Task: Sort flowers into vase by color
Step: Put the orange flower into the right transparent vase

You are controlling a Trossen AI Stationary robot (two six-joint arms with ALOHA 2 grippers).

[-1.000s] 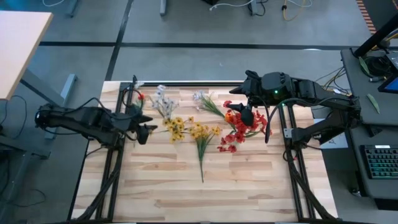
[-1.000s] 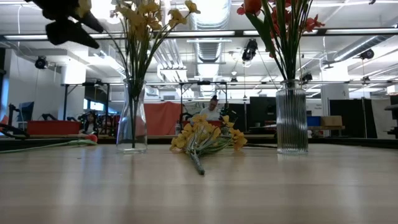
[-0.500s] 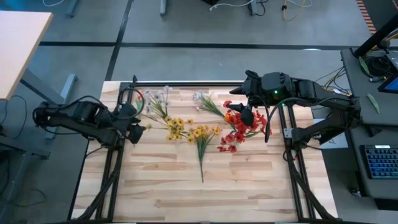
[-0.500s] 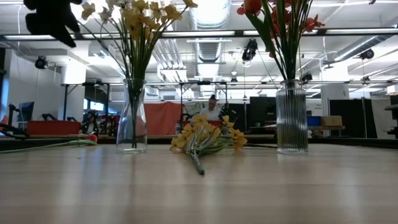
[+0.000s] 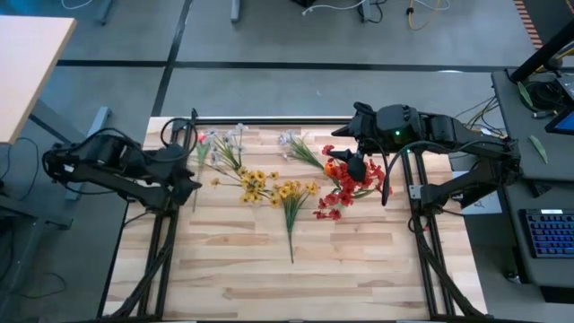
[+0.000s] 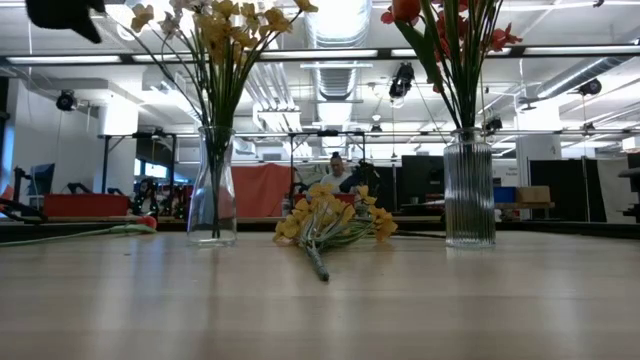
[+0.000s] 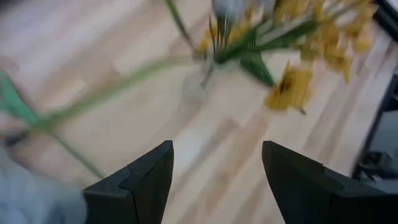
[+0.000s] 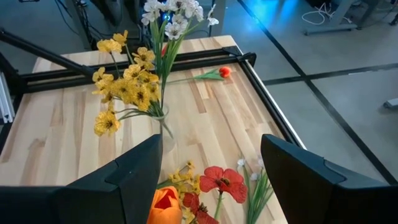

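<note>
1. I started with the nearest item on the table (image 5: 269, 269): the loose yellow spray (image 5: 291, 203) lay flat at mid-table, between the two vases. Its stalk end pointed toward the near edge and its blossoms toward the far edge, so its long axis ran near-to-far.
2. I judged this spray to be the next pick. It lay roughly midway between the arms, with the right end effector (image 5: 355, 167) somewhat nearer than the left end effector (image 5: 191, 184).
3. I read the left end effector as open and empty, its fingers (image 7: 142, 180) spread apart over bare wood. It hung near the table's left edge, just beside the clear vase (image 6: 212, 185) of yellow and white flowers. The spray lay toward the table's centre from it.
4. I read the right end effector as open and empty too, hovering above the ribbed vase (image 6: 469, 187) holding the red and orange flowers (image 5: 345, 184).
5. I noted a single red-tipped stem (image 8: 211, 74) lying flat at the far left corner, beyond the clear vase and closest to the left arm.
6. I judged that a grasp across the spray's stalk would require the fingers to close side to side, square to its long axis.
</note>
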